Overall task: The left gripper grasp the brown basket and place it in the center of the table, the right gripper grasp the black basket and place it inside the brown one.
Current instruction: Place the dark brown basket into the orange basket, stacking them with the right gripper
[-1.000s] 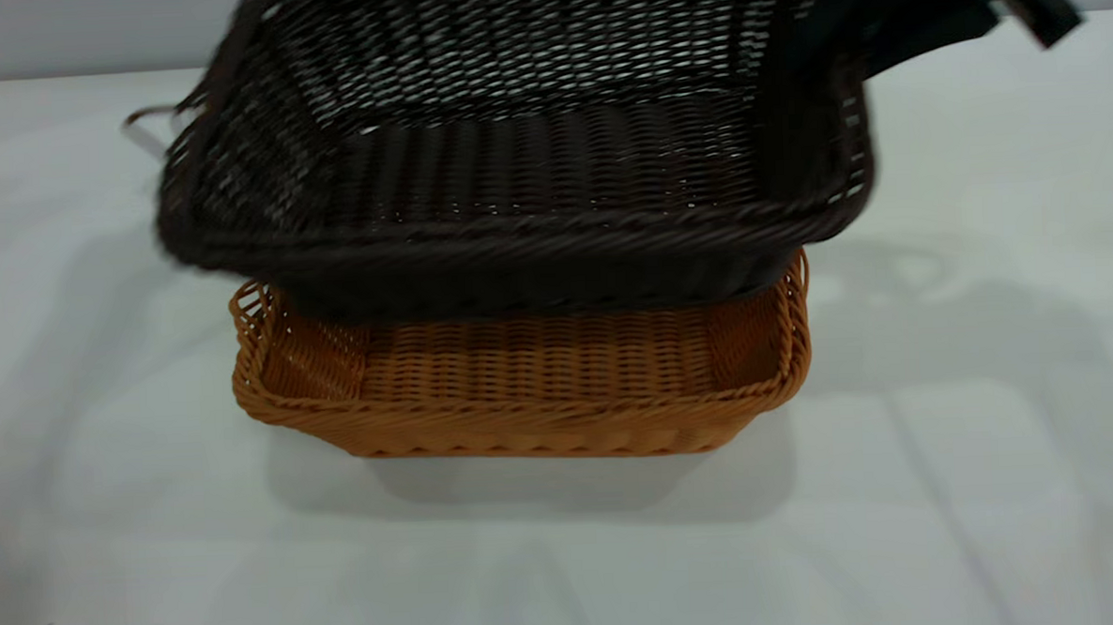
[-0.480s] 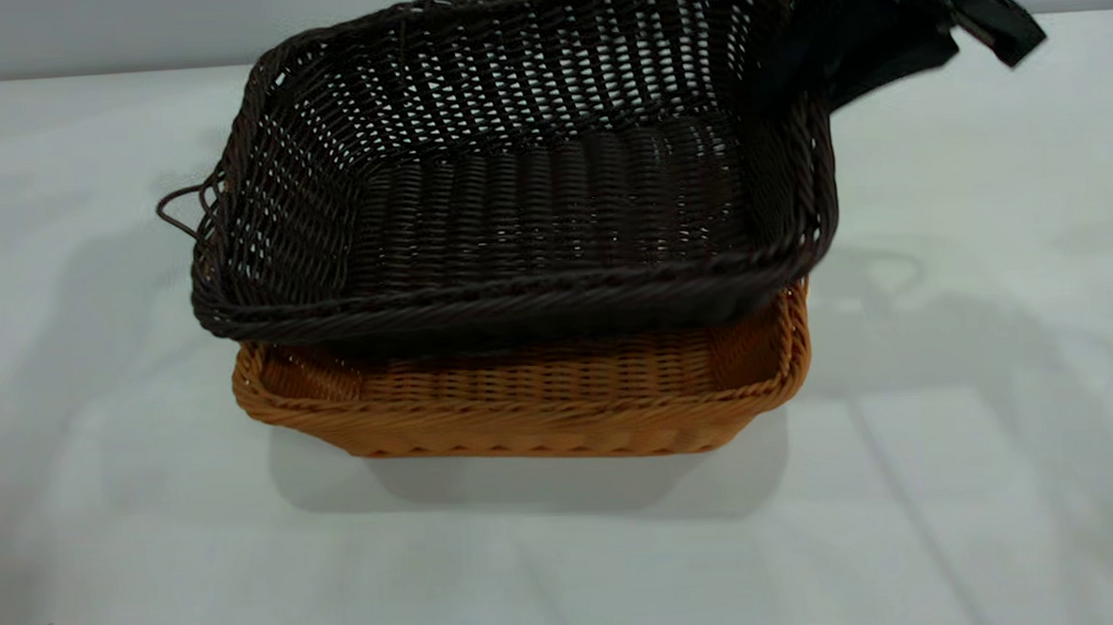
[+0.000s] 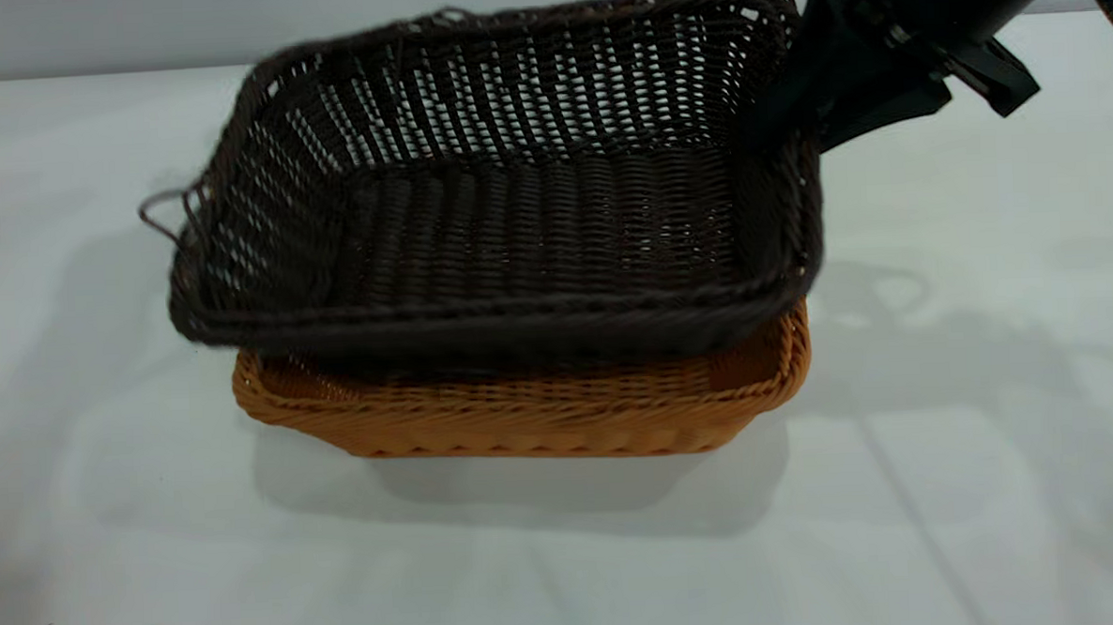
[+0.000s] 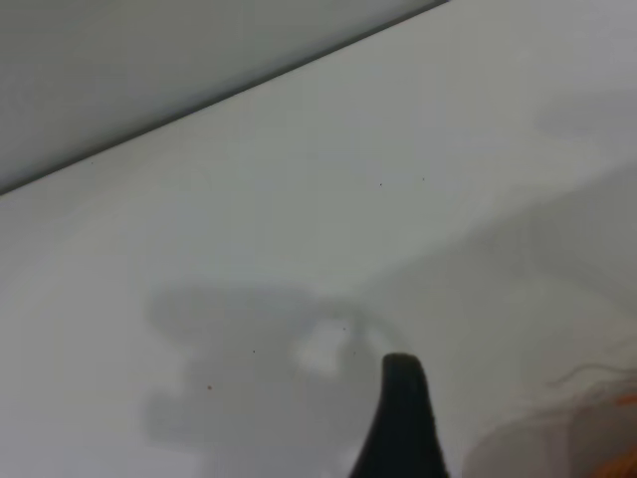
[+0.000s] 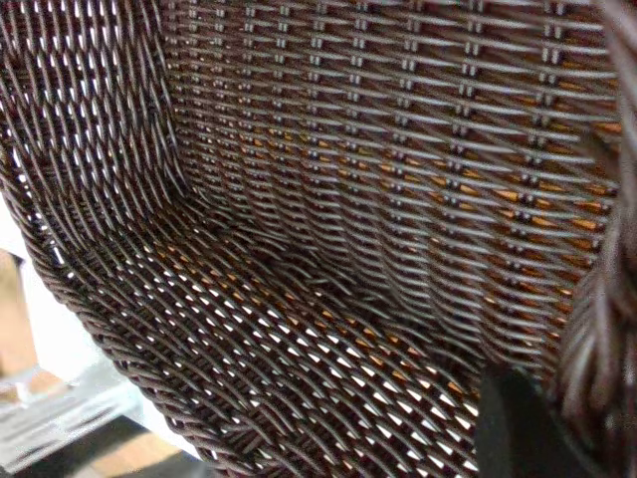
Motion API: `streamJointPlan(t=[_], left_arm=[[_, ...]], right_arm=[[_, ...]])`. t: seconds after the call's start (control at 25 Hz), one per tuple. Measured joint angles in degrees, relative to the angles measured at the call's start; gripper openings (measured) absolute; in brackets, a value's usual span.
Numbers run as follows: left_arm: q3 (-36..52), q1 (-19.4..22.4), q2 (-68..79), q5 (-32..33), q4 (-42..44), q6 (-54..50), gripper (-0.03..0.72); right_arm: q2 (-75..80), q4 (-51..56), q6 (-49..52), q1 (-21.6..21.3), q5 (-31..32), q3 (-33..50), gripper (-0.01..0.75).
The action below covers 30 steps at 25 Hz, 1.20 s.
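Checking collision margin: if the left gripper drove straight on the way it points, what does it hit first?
Likely the pale grey-white table: beyond the left gripper's visible finger only bare tabletop shows. Depth is unclear.

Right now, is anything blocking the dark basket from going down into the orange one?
Nothing visible. The brown basket looks empty beneath the black basket, which the right gripper holds by its rim.

Black basket (image 3: 515, 220) in right gripper (image 3: 797, 119), tilted over brown basket (image 3: 542, 412) on table (image 3: 996, 472)
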Motion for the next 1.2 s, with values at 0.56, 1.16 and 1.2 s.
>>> streamJointPlan(t=[0.56,1.16,1.2], left_arm=[[0.0,0.0,0.0,-0.11,0.0,0.05,0.54],[0.0,-0.05,-2.01,-0.17,0.0,0.3,0.54],[0.0,-0.05,-3.16,-0.01,0.05,0.3,0.54]], right_arm=[[6.31,3.57,-0.53,0.0,-1.11,0.45,0.105],[2.88,-1.11,-7.72,-3.23,-4.72,-1.7,0.619],[1.23,-2.09,-7.64,-4.25,-4.72,-2.33,0.626]])
